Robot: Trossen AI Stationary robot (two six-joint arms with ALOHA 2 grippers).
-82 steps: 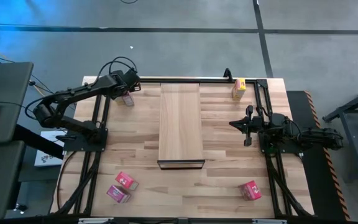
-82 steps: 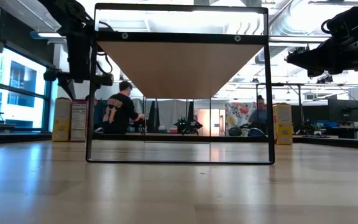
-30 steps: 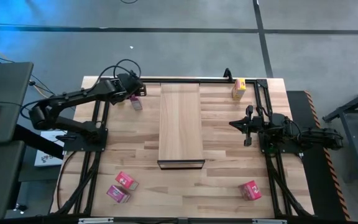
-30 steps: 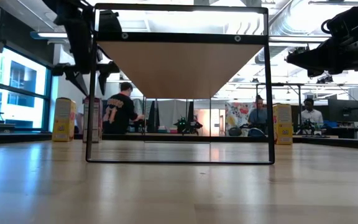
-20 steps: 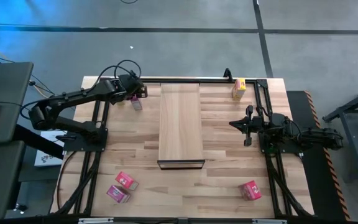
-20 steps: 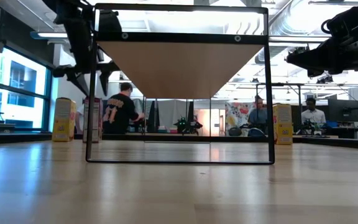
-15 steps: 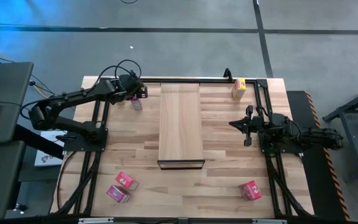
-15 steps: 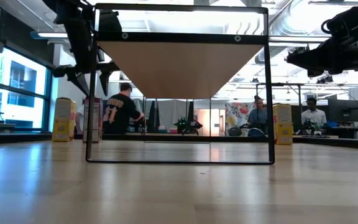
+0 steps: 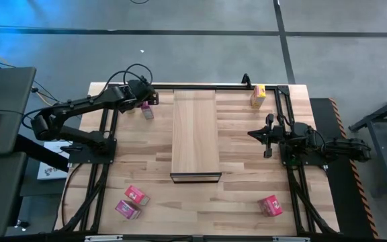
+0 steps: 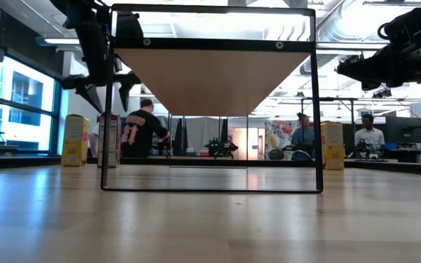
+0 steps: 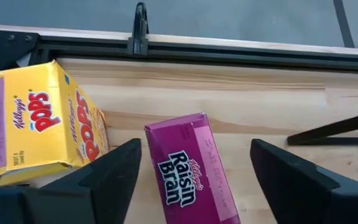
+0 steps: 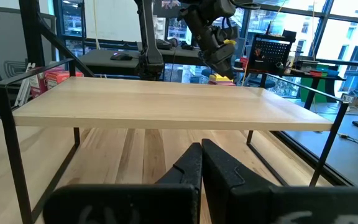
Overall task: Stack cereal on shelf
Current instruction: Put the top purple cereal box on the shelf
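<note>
The shelf (image 9: 195, 134) is a pale plank on a dark frame (image 10: 210, 188) in the table's middle. My left gripper (image 9: 145, 102) hangs open over a magenta cereal box (image 11: 191, 165) at the far left, one finger on either side and above it, touching nothing. The box (image 10: 108, 140) stands on its base beside a yellow box (image 11: 42, 124). Another yellow box (image 9: 258, 95) stands at the far right. Two red-pink boxes (image 9: 132, 202) lie near left and one pink box (image 9: 270, 205) near right. My right gripper (image 12: 201, 149) is shut and empty, right of the shelf.
Dark metal rails (image 11: 166, 46) run along the table's far edge behind the two boxes. Each arm's black base frame (image 9: 99, 144) stands at its side of the table. People (image 10: 139, 131) move in the room beyond the table.
In the last second nothing has visibly moved. Since the oldest frames, my left gripper has gone a little toward the shelf, and the magenta box stands closer to the shelf, farther from the yellow box.
</note>
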